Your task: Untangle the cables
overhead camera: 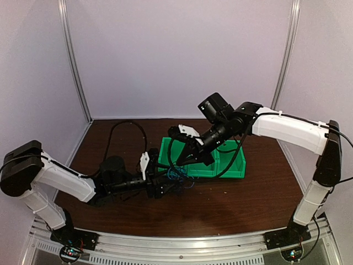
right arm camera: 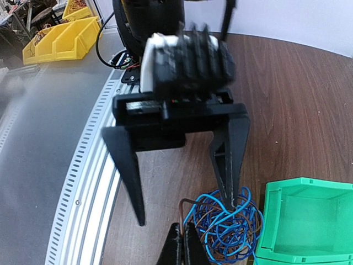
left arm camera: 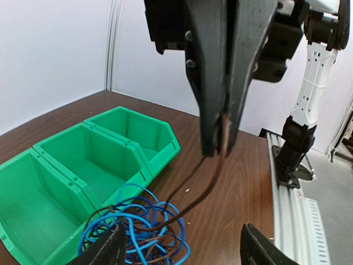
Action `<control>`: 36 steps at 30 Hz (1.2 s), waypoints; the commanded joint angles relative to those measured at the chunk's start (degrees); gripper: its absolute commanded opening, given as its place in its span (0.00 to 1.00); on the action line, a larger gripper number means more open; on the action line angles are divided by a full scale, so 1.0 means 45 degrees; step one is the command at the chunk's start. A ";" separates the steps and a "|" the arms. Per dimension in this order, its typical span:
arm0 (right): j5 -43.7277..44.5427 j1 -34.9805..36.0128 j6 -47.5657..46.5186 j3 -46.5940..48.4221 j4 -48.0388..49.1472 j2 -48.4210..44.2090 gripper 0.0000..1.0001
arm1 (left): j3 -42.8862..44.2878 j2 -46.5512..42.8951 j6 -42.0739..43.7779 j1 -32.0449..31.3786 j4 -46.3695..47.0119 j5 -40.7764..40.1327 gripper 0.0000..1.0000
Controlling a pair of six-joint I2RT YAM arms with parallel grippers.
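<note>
Judging by their thin gauge and loose curls, the cables [left arm camera: 138,234] should be very light, limp and a little springy, with smooth insulation that could slide through a weak pinch. A pull on one strand seems likelier to drag the whole knot along than to free it, unless the rest is held. They hang as one small tangle of blue and brown-to-dark wire in the air below the right gripper, just beside the front of the nearest green bin [left arm camera: 83,165], between the two arms. The best places to take hold look like a single strand where it leaves the heap, and the body of the heap itself as an anchor. The right gripper [left arm camera: 219,144] has its jaws pressed together on just such a brown strand [left arm camera: 196,190], which runs from the fingertips down in a shallow curve into the tangle; the gripper itself hangs above the heap and apart from it. The left gripper [right arm camera: 187,212] is spread wide and has hold of nothing. In the right wrist view one of its fingers reaches down to the near edge of the tangle, so the heap sits at that fingertip and only partly inside the opening; whether the tip touches the wires I cannot tell
</note>
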 commanded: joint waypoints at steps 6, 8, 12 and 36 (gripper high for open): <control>-0.1495 0.0058 -0.0082 0.1984 -0.1670 -0.0554 0.00 | 0.0483 0.2411 0.0132 -0.0075 0.3451 -0.0600 0.47; -0.1598 0.0055 0.0068 0.2412 -0.1706 -0.0717 0.00 | 0.0387 0.2610 0.0114 -0.0087 0.3485 -0.0534 0.37; -0.1884 0.0040 0.0331 0.3337 -0.1843 -0.0791 0.00 | 0.0428 0.2819 0.0197 -0.0094 0.3035 -0.0526 0.13; -0.4399 -0.2589 0.1997 0.8171 -0.0990 -0.1274 0.00 | -0.1216 -0.0379 -0.0182 -0.0091 -0.1169 -0.2014 0.11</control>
